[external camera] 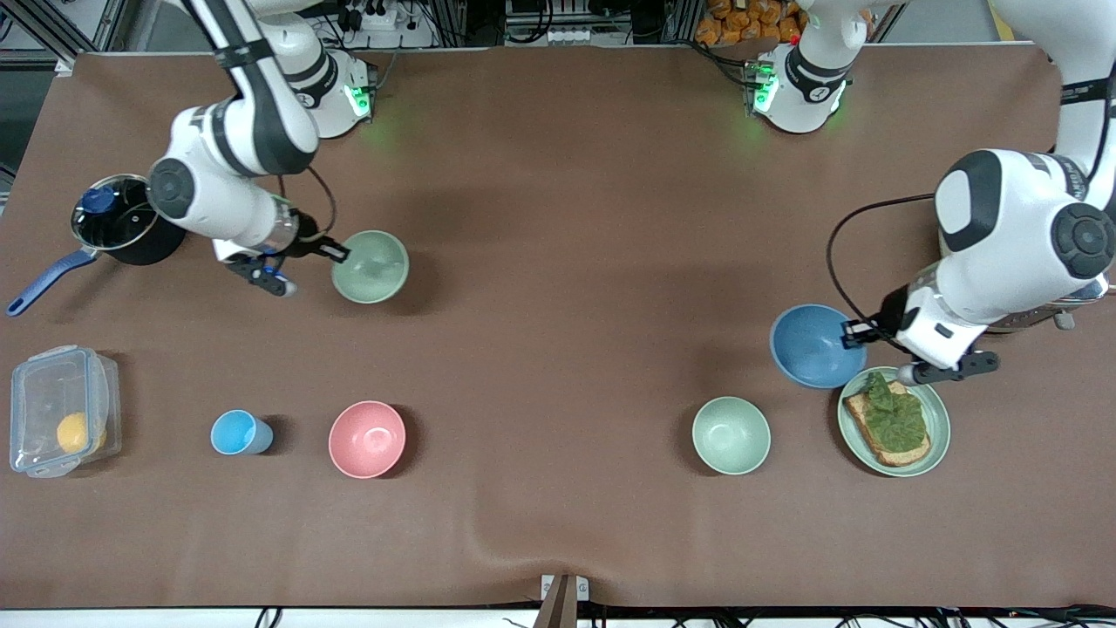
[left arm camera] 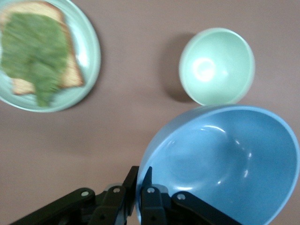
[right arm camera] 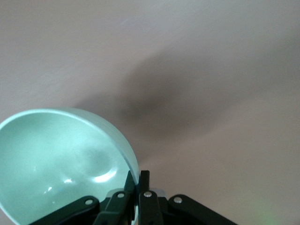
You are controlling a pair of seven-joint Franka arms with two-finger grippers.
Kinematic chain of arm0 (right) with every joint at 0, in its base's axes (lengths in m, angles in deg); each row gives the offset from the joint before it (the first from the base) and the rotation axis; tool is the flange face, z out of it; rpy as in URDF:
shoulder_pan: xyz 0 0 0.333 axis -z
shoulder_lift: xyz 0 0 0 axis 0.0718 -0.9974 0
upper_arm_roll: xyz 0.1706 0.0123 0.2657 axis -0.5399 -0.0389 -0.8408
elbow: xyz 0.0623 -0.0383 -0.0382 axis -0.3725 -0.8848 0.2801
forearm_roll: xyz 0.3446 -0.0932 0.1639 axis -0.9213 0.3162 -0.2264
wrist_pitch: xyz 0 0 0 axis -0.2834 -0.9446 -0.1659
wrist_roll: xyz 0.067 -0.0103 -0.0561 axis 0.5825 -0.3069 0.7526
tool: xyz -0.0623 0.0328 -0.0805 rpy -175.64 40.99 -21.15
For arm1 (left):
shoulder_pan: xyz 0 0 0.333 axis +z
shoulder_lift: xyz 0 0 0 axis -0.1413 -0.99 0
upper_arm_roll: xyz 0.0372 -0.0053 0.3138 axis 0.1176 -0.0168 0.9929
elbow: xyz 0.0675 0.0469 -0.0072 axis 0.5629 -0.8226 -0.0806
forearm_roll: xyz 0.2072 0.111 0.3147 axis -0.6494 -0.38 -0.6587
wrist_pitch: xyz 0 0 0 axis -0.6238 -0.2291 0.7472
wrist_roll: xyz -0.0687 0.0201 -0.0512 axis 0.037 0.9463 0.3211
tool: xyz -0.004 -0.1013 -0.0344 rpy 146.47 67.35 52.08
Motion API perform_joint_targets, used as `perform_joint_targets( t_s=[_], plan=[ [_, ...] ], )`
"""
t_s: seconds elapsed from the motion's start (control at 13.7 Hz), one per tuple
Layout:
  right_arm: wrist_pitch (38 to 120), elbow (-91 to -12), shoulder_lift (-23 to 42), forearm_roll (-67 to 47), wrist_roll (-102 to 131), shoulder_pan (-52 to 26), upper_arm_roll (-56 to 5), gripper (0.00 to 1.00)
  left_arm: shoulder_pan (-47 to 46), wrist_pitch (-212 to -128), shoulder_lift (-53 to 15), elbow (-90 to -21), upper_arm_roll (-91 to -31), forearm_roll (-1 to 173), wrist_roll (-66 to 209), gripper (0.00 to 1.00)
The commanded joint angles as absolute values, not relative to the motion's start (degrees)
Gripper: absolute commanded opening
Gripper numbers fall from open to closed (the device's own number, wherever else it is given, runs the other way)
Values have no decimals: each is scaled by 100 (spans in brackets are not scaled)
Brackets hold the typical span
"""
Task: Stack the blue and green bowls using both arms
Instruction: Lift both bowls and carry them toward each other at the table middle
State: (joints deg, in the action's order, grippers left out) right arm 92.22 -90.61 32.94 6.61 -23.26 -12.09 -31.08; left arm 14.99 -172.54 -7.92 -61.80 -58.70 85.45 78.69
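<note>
Brown tabletop (external camera: 558, 262) spans both arms: right gripper (external camera: 336, 253) pinches the green bowl (external camera: 370, 266) rim, left gripper (external camera: 859, 331) pinches the blue bowl (external camera: 815, 346) rim, both lifted, well apart.

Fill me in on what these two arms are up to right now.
Each arm has a bowl pinched by its rim and lifted off the table. The left tool holds the blue bowl, tilted, above the table beside the plate with toast and a paler green bowl. The right tool holds the green bowl over the right arm's end of the table, near a saucepan. The two bowls are still wide apart, so nothing is stacked yet.
</note>
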Motion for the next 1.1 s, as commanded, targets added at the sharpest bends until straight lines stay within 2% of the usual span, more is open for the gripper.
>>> perform_joint_targets(
  t_s=[0.0, 0.15, 0.37, 0.66, 1.02],
  plan=[
    [9674, -9083, 3374, 349, -3098, -2010, -3054, 0, 1480, -17099, -890, -6141, -6352, 8732, 8245, 0],
    [10385, -9066, 3147, 349, -3855, -2592, -3054, 0, 1236, -17099, -1110, -6098, -6696, 8662, 8886, 0],
    [11151, -8970, 2681, 296, -4479, -3156, -3063, 0, 498, -17108, -1207, -6002, -6697, 8687, 9826, 0],
    [11828, -8732, 2101, 252, -5122, -3771, -3063, 0, 93, -17117, -1471, -5913, -6706, 8740, 10303, 0],
    [12015, -8486, 1687, 243, -5378, -4062, -3063, 0, 65, -17204, -1585, -5913, -6706, 8697, 10401, 0]
  ],
)
